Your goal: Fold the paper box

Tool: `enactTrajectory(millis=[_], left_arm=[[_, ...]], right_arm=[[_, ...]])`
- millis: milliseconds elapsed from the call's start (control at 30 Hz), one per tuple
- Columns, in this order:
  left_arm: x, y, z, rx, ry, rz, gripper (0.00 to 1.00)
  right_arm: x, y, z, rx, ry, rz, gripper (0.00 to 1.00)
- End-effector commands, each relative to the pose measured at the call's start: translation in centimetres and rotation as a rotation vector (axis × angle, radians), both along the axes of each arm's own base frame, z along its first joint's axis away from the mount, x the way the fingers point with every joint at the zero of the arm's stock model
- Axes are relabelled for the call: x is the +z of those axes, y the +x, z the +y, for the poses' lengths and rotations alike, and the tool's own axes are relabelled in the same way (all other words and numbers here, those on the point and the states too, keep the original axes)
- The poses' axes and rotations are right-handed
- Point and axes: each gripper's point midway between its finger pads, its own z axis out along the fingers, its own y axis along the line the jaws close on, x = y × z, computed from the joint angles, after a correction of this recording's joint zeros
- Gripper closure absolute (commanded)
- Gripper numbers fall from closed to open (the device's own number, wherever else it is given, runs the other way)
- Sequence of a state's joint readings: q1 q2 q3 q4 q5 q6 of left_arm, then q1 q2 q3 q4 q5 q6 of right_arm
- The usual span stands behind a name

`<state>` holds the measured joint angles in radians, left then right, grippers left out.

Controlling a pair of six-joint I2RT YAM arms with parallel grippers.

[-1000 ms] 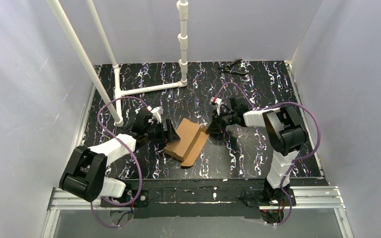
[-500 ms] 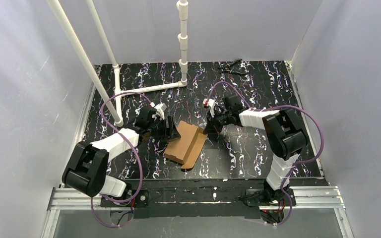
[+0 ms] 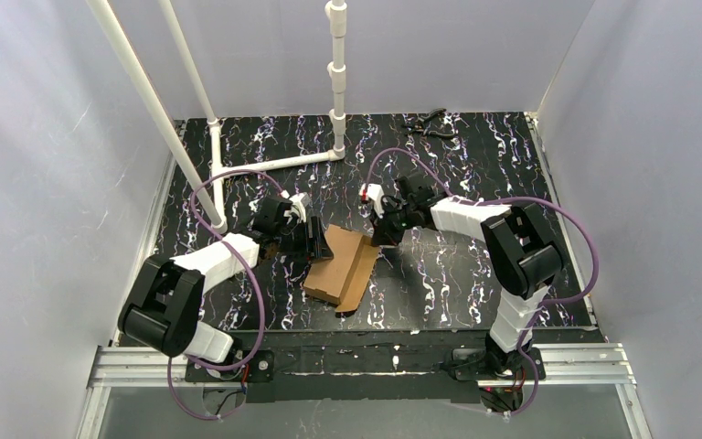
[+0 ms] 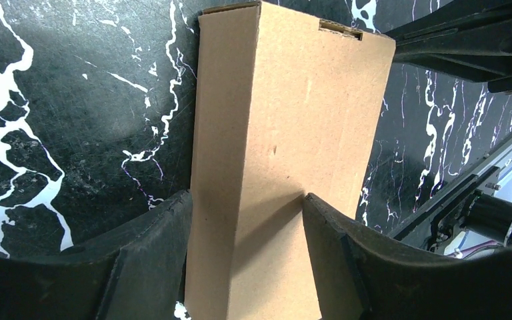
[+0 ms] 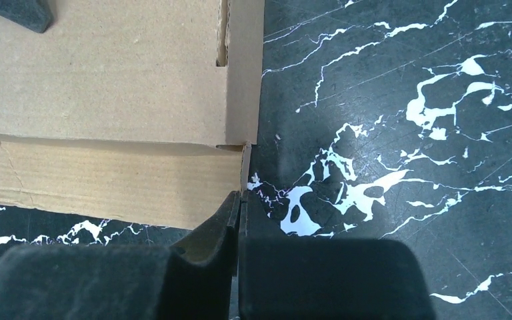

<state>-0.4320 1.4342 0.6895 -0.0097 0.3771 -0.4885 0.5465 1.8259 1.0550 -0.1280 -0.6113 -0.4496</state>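
Note:
The paper box [image 3: 341, 265], plain brown cardboard and partly folded, lies mid-table between both arms. My left gripper [image 3: 315, 240] holds its far-left end. In the left wrist view the box [image 4: 293, 133] runs away from the camera, and the left gripper [image 4: 247, 199] has one finger against the side wall and the other on the top face. My right gripper [image 3: 379, 233] is at the box's far-right corner. In the right wrist view its jaws [image 5: 242, 197] are pressed together on a thin, edge-on tab of the box [image 5: 107, 80].
A white pipe frame [image 3: 274, 165] lies on the table's back left, with an upright pipe [image 3: 336, 73] and two slanted poles. A small black tool [image 3: 430, 123] sits at the back edge. Grey walls close in on both sides, and a metal rail [image 3: 375, 361] marks the front.
The right gripper turned at the box's corner and closed on the tab. The left jaws narrowed onto the box's end. The box shifted slightly left.

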Motion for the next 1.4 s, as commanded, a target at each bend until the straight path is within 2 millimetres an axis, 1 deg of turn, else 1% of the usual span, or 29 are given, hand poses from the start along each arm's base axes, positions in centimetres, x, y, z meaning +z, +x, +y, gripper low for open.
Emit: enactTrajectory(millis=[0, 367, 533, 633, 733, 900, 1367], left_arm=[[0.7, 0.2, -0.5, -0.043, -0.002, -0.010, 0.41], [1.0, 0.5, -1.1, -0.093, -0.008, -0.012, 0.41], [0.9, 0.3, -1.3, -0.108, -0.013, -0.009, 0.42], [0.8, 0.3, -1.3, -0.114, -0.017, -0.006, 0.43], [0.6, 0.1, -1.4, -0.116, -0.018, 0.000, 0.45], [0.3, -0.1, -1.6, -0.127, -0.022, 0.010, 0.49], [-0.3, 0.1, -2.0, -0.108, -0.017, 0.035, 0.50]], right_arm=[[1.5, 0.4, 0.3, 0.028, -0.041, -0.052, 0.95], [1.4, -0.3, 0.8, 0.095, -0.143, -0.061, 0.95], [1.4, -0.4, 1.0, 0.108, -0.174, -0.033, 0.95], [0.9, -0.6, 1.0, 0.117, -0.194, -0.013, 0.96], [0.8, -0.7, 1.0, 0.120, -0.198, -0.007, 0.95], [1.2, -0.9, 1.3, 0.134, -0.193, -0.004, 0.96], [1.5, -1.7, 2.4, 0.191, -0.211, -0.035, 0.95]])
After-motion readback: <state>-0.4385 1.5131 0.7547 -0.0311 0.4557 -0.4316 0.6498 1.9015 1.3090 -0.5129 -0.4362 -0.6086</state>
